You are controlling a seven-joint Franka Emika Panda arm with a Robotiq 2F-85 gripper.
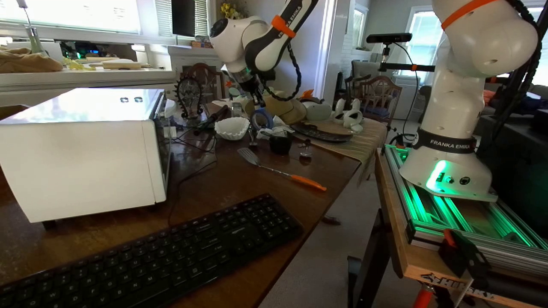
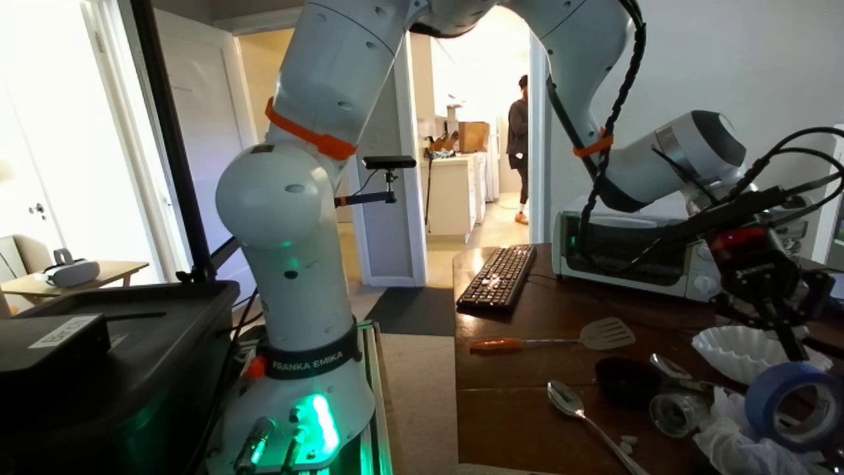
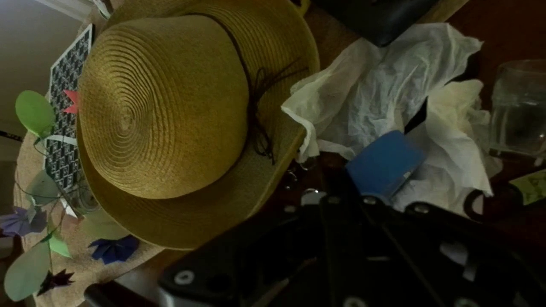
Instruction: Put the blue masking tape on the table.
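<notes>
The blue masking tape (image 1: pixel 269 119) stands upright on edge under my gripper (image 1: pixel 259 105), over the cluttered far part of the dark brown table (image 1: pixel 201 184). In an exterior view, the tape (image 2: pixel 758 404) has its hole facing the camera, and the closed fingers of the gripper (image 2: pixel 794 349) meet its top rim. In the wrist view, the tape (image 3: pixel 386 162) shows as a blue band beside the dark fingertips of the gripper (image 3: pixel 339 175). My gripper is shut on nothing. I cannot tell whether the tape's lower edge touches the crumpled white paper (image 2: pixel 745 442) beneath it.
A white scalloped bowl (image 1: pixel 232 129), black cup (image 1: pixel 280 144) and glass jar (image 2: pixel 679 412) stand close to the tape. A straw hat (image 3: pixel 170 106) lies beside it. A spatula (image 1: pixel 274 170), spoon (image 2: pixel 580 412), keyboard (image 1: pixel 171 256) and white toaster oven (image 1: pixel 81 162) are also on the table.
</notes>
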